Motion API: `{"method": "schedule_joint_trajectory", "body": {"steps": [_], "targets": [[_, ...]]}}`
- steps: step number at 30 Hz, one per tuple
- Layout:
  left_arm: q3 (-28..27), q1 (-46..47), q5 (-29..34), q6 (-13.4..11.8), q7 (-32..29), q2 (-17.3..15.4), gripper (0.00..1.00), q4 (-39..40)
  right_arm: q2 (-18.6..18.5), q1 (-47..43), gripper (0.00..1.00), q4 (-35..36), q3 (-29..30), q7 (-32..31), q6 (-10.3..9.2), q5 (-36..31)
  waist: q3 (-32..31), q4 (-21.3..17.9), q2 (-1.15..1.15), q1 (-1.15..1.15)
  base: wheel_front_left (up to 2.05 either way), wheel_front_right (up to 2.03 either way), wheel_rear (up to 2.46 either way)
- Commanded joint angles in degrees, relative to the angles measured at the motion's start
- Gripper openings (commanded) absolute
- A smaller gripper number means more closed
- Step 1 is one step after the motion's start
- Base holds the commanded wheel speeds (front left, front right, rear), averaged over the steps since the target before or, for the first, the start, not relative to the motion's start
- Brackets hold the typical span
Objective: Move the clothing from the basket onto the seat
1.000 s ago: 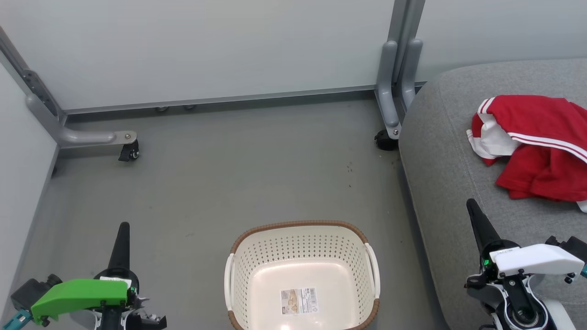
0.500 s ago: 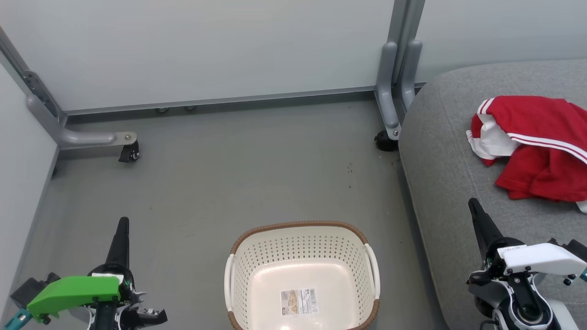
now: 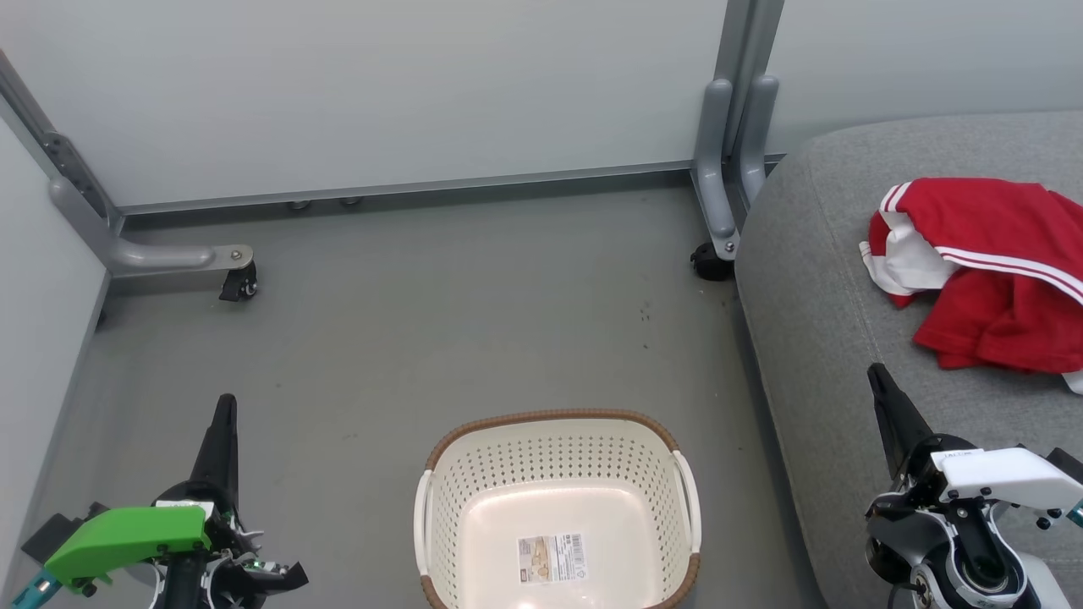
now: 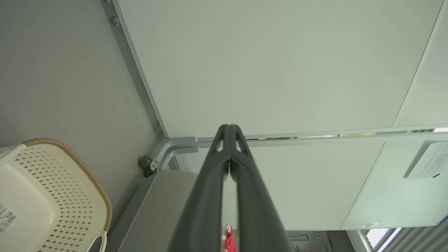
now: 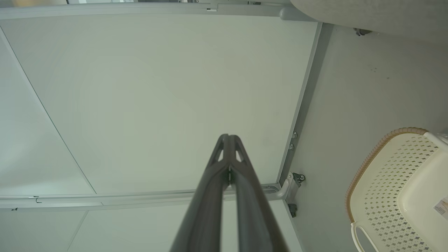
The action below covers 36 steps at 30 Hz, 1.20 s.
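Red clothing [image 3: 981, 271] lies heaped on the grey seat [image 3: 812, 338] and the basket [image 3: 550, 415] on the floor [image 3: 423, 321] shows me a bare bottom (just a label [image 3: 551, 556]), so I judge the job done, with my left gripper [image 3: 224, 410] and right gripper [image 3: 880, 382] both clenched on nothing.

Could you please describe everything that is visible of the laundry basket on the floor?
The basket is a cream-white plastic tub, a rounded rectangle, with walls full of small holes and a smooth solid bottom. A brown woven-look rim runs round its top, broken at each side by a white handle. It stands upright on the grey floor, left of the grey seat and apart from it. Nothing lies in it but a paper label stuck on its bottom. Its near end is cut off by the picture's edge.
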State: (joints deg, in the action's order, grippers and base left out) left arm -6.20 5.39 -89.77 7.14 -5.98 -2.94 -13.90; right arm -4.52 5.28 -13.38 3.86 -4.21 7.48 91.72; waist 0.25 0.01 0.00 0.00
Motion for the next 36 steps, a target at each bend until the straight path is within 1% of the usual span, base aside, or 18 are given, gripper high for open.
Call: {"method": "schedule_joint_trajectory", "body": {"steps": [1,6,36], "targets": [[-0.36,1.21,-1.25,0.51,-0.38,0.03,0.00,-0.13,-0.11,0.91,0.00,-0.33,0.24,-0.38,0.02,1.23,-0.02,0.00,0.00,0.00,0.00,0.00,0.00],[-0.51,1.30,-2.93,0.55,-0.82,0.09,0.00,-0.25,-0.04,1.04,0.00,-0.72,0.48,-0.63,0.02,2.90,-0.07,-0.01,0.00,0.00,0.00,0.00,0.00],[-0.46,1.19,-2.72,0.51,-0.77,0.06,0.00,-0.21,0.52,1.00,0.00,-0.73,1.19,-1.23,0.02,1.90,-0.08,-0.01,0.00,0.00,0.00,0.00,0.00]]}}
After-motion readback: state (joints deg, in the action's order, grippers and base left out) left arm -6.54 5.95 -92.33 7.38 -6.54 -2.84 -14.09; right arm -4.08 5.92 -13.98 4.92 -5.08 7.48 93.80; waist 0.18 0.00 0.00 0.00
